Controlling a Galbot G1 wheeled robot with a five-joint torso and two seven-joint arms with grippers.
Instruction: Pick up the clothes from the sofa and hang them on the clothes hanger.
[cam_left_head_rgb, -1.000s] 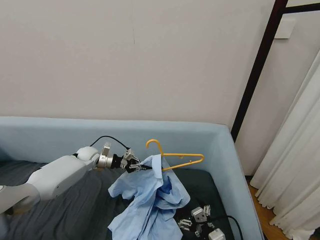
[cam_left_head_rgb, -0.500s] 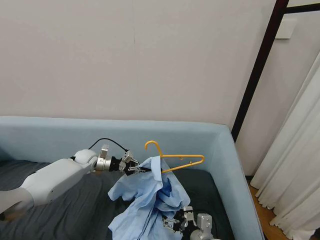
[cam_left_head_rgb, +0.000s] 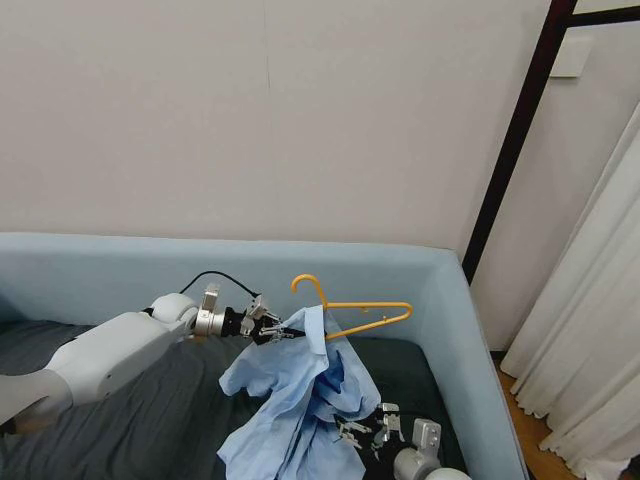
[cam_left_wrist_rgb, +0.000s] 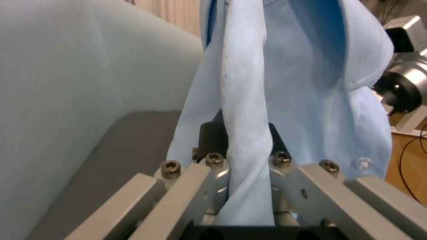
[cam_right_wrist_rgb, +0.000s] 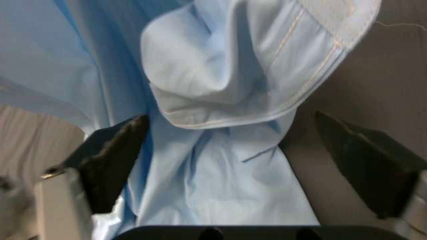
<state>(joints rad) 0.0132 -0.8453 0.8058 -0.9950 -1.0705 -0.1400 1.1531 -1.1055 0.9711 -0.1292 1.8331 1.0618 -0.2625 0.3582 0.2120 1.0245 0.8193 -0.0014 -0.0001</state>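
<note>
Your left tool (cam_left_head_rgb: 280, 333) is clenched on a fold of the blue shirt (cam_left_head_rgb: 298, 405). In its wrist view the cloth runs straight up out from between the closed fingers, so the grasp is plain to see. The orange hanger (cam_left_head_rgb: 366, 309) sits just beyond this tool's tip, with its hook rising right beside the tip and its bar reaching away from the tool toward the far end of the sofa (cam_left_head_rgb: 100, 272). The shirt collar is draped over the hanger end nearest the tool. Whether the fingers also catch the hanger itself I cannot tell (the cloth covers that spot).

Below the left tool, the rest of the shirt hangs down in a loose bunch, and its lower part is heaped on the dark grey seat (cam_left_head_rgb: 150, 425).

Your right tool (cam_left_head_rgb: 362, 432) is released. It sits low, under the hanger's bar and against the lower part of the hanging shirt. In its wrist view the two fingers stand wide apart with a rounded, stitched fold of the shirt between them. The fold reaches close to one finger, with the dark seat showing past the other.
</note>
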